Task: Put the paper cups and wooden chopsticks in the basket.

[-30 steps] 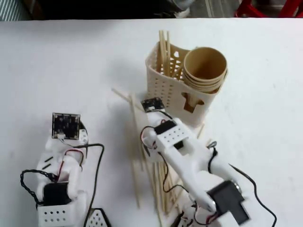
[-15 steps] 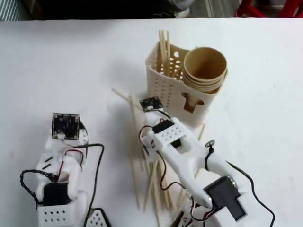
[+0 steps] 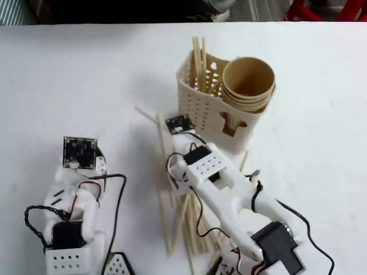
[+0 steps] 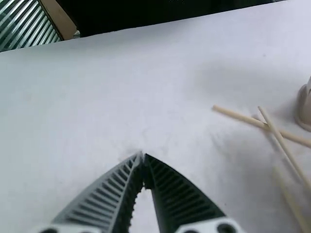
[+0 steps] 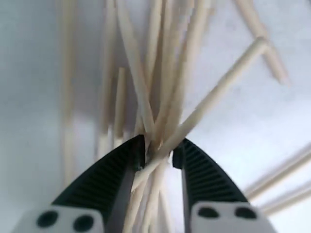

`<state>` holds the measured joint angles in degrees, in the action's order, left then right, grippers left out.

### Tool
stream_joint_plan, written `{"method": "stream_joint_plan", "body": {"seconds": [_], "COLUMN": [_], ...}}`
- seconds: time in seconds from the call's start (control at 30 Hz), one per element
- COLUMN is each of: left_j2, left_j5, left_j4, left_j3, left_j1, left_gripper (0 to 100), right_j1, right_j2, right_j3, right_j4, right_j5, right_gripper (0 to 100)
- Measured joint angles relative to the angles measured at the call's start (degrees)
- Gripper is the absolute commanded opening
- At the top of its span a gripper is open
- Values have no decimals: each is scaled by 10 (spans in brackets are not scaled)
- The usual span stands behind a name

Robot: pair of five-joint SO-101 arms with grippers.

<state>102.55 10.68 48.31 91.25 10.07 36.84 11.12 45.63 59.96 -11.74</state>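
I am closing my right tool (image 5: 159,153) on a bundle of chopsticks (image 5: 160,97). Its jaws are standing only a narrow gap apart, with several sticks caught between the tips. One of them is running at a slant across the others and pressing against the inner face of a jaw. The sticks in the grip are crossing one another rather than lying side by side, and I cannot tell how many are truly pinched. More of them are lying loose around the grip, fanning out on the white worktop (image 3: 86,74).

I am keeping my left tool (image 4: 144,156) fully closed, tips touching and nothing between them. It is hanging over bare worktop on the near left, well apart from the pile.

From above, the loose chopsticks (image 3: 166,212) are lying in a tangled heap just near and left of the basket (image 3: 200,109), partly under my right arm. A few are pointing away to the far left.

The basket is standing upright near the middle of the worktop, on the far side of the heap. The cups (image 3: 249,80) are sitting nested in one stack in its right part, mouths up. Some upright chopsticks (image 3: 199,57) are standing in its far left corner, reaching above the rim.
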Motion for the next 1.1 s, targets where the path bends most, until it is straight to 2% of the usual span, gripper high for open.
{"method": "stream_joint_plan", "body": {"seconds": [0.33, 0.47, 0.7, 1.1], "left_j2": [0, 0, 0, 0], "left_j5": [0, 0, 0, 0], "left_j4": [0, 0, 0, 0], "left_j3": [7, 7, 7, 7], "left_j1": [0, 0, 0, 0], "left_gripper": [27, 27, 27, 27], "right_j1": [0, 0, 0, 0], "right_j2": [0, 0, 0, 100], "right_j3": [0, 0, 0, -7], "right_j4": [4, 4, 5, 92], "right_j5": [0, 0, 17, 42], "right_gripper": [68, 13, 17, 17]}}
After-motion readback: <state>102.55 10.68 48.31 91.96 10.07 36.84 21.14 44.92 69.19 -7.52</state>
